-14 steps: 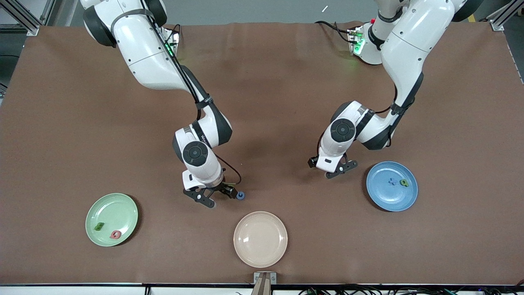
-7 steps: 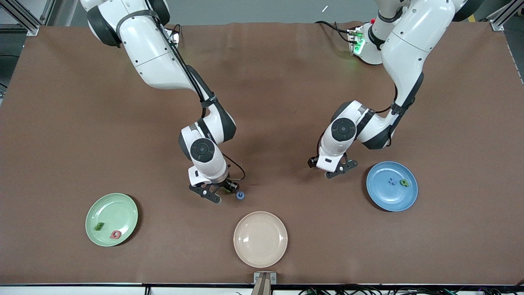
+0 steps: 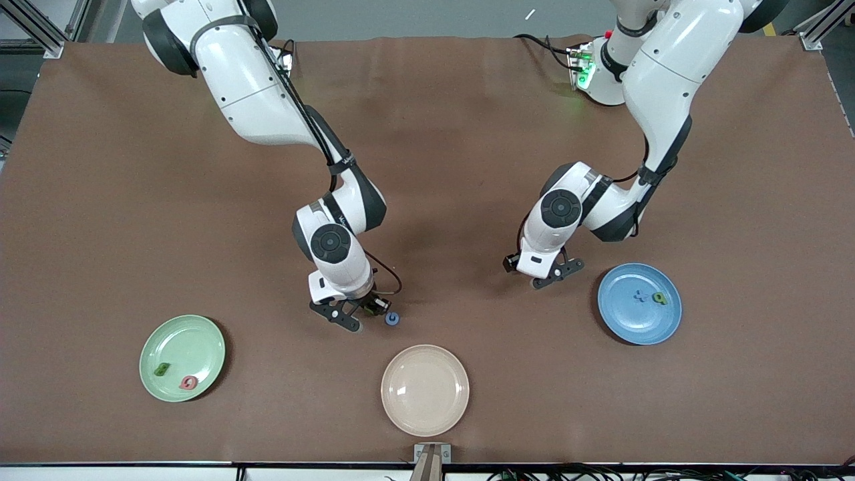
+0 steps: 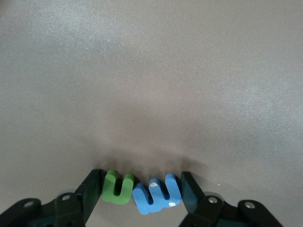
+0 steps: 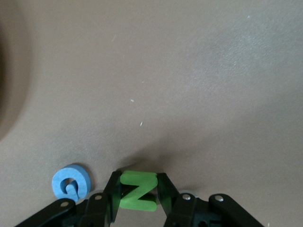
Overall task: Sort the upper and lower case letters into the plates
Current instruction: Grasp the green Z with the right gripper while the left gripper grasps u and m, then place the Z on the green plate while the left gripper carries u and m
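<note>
Change: your right gripper (image 5: 137, 201) has moved toward the blue G (image 3: 392, 318) and settled low at the table | Grip: fingers closed on green Z (image 5: 138, 190), G just beside | Left gripper (image 4: 142, 198) still closing around green u (image 4: 118, 187) and blue w (image 4: 156, 195) | Plates: mint plate (image 3: 200, 334) toward the right arm's end, blue plate (image 3: 628, 321) toward the left's.

Two letters (image 3: 176, 376) in each plate (image 3: 153, 341), third plate (image 3: 425, 421) between.

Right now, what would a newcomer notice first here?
Both pincers are at foam letters low over the brown table: the right pincer holds a green Z beside a loose blue G, and the left pincer is still closing around a green u and a blue w together.
</note>
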Controlling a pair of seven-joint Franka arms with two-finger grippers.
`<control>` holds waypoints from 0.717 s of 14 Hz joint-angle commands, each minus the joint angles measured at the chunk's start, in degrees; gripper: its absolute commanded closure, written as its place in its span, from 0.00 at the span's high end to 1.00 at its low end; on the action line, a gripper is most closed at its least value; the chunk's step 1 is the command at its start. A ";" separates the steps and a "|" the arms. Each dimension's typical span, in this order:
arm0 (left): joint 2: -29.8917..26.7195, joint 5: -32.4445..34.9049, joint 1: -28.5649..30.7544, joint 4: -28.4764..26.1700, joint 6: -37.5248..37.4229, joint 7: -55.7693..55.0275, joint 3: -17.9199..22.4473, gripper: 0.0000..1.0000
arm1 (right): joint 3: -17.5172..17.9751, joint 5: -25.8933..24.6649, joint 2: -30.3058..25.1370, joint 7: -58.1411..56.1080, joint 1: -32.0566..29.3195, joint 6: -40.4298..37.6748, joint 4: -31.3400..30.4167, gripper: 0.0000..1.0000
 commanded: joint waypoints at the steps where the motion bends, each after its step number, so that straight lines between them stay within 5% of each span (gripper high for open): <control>1: -0.87 0.69 0.99 -2.41 1.18 -1.33 -0.68 0.64 | -0.38 -0.16 -1.47 -1.35 -2.71 -2.86 -0.29 0.00; 6: -0.87 0.78 0.99 -2.33 1.18 -1.33 -0.68 0.49 | -0.90 -0.51 -3.14 -26.08 -11.59 -20.17 6.91 0.01; 10: -1.31 0.69 0.99 -1.97 1.18 -0.98 -0.68 0.29 | -9.58 -0.34 -3.41 -52.97 -15.29 -20.64 7.10 0.01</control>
